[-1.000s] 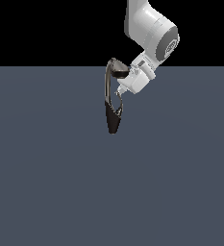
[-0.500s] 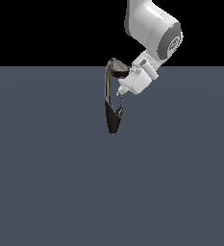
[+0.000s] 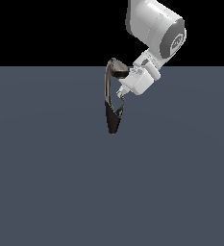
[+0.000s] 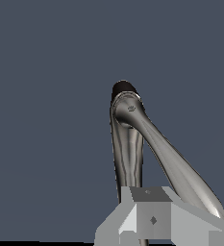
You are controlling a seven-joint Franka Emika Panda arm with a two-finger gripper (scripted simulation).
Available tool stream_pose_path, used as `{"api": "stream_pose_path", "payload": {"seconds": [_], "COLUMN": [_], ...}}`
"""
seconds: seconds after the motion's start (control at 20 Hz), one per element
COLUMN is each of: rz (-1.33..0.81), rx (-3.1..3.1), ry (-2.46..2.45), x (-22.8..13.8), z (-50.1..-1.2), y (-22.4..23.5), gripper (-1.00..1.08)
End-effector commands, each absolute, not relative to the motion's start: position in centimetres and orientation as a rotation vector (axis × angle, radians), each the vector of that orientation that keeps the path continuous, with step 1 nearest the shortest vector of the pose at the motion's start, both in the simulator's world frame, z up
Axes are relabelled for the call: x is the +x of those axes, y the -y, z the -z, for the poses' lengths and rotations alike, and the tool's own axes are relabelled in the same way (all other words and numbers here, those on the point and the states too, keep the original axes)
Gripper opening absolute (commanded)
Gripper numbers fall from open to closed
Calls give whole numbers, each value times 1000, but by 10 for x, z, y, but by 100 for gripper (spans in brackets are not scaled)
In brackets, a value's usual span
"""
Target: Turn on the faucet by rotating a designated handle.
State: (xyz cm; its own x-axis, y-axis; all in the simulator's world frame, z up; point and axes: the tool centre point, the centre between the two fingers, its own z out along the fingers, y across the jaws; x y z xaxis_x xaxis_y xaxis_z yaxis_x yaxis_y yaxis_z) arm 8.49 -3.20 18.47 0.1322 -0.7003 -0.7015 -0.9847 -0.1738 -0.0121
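The faucet (image 3: 107, 91) stands on a dark cone base (image 3: 113, 122), its thin neck arching up to a rounded spout head (image 3: 118, 71). The handle (image 3: 119, 108), a short silvery lever, rises from the base on the exterior view's right. My gripper (image 3: 121, 94) comes down from the upper right with its fingertips at the handle's tip. In the wrist view the fingers (image 4: 149, 214) look closed together, and the handle (image 4: 129, 158) runs from the dark base (image 4: 123, 89) behind them. The neck (image 4: 180, 168) passes beside them.
The faucet stands on a flat dark blue-grey surface (image 3: 60, 182). The white arm (image 3: 154, 29) hangs above and to the exterior view's right of the faucet. Nothing else shows.
The arm's upper part has shifted slightly toward the exterior view's right. The gripper stays at the handle's tip, and the handle has tilted slightly to the right.
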Motion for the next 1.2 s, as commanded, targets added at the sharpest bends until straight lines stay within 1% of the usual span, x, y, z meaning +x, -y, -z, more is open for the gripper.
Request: {"api": "stream_pose_path", "payload": {"seconds": [0.0, 0.5, 0.55, 0.6, 1.0, 1.05, 1.1, 1.15], "rz": [-795, -803, -803, -784, -804, -804, -785, -786], "rx": [-1935, -1938, -1938, -1947, -1939, -1939, -1963, -1962], "ry": [-1620, -1615, -1615, -1597, -1614, -1614, -1566, -1568], "x": [74, 43, 43, 52, 31, 31, 43, 44], "z": [-181, -173, -173, -182, -138, -138, -162, -159], "y": [37, 49, 49, 41, 87, 87, 64, 67], "gripper": [-100, -100, -100, -100, -100, -100, -100, -100]}}
